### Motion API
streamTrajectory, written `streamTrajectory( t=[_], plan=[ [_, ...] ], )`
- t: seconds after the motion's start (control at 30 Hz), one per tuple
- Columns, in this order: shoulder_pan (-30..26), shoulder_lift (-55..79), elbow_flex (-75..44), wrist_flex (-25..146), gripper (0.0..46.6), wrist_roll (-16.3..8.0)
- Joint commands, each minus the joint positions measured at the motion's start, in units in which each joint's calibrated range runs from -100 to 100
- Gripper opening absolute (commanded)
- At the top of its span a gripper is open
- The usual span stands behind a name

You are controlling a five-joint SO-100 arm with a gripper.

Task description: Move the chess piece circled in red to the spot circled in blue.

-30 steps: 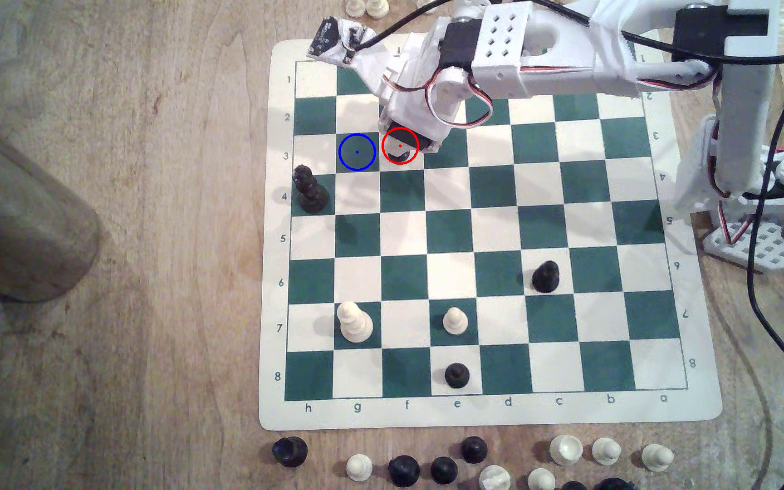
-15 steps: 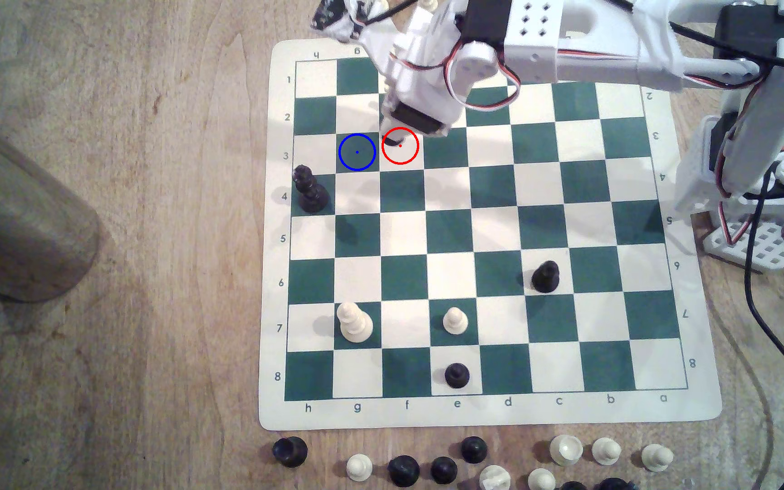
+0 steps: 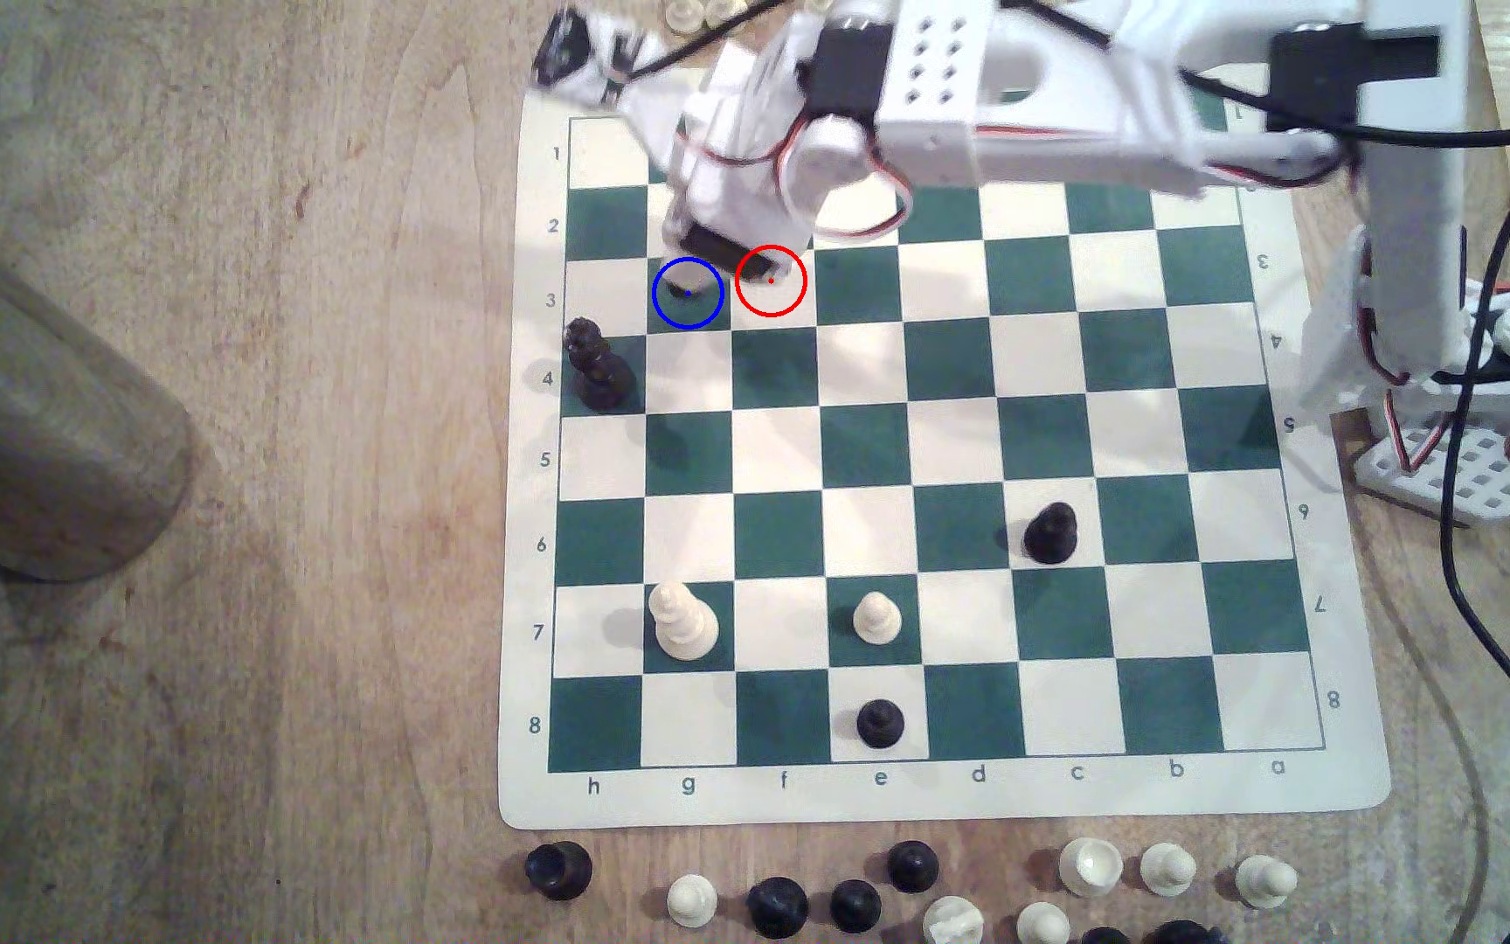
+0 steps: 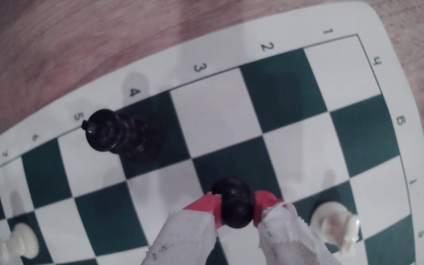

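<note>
Item, exterior view, left to right: tall ridged black piece (image 3: 597, 368) at 8 o'clock of the spot (image 3: 704, 313), a blue-ringed green square; the gripper (image 3: 692, 281) hangs over that ring, the white arm (image 3: 1051, 109) reaching in from 3 o'clock and bent down at the wrist. Item, wrist view: red-tipped fingers (image 4: 207, 205) pinch the chess piece (image 4: 236, 203) by its neck, over a green square; whether its base touches the board cannot be told.
</note>
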Motion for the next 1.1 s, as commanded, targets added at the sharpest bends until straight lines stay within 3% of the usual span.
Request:
streamTrajectory(
  t=[0.0,0.8,0.93,0.97,1.07],
  plan=[
    [1.1,-0.8,-5.6,-1.1,0.2,0.1],
    [0.9,3.1,-6.1,-3.5,0.5,0.1],
    [0.9,3.3,-5.7,-3.5,7.9,0.0],
    [0.9,3.3,-5.4,-3.5,12.2,-0.1],
    [1.0,3.2,-5.0,-4.1,16.1,-0.4]
  ],
)
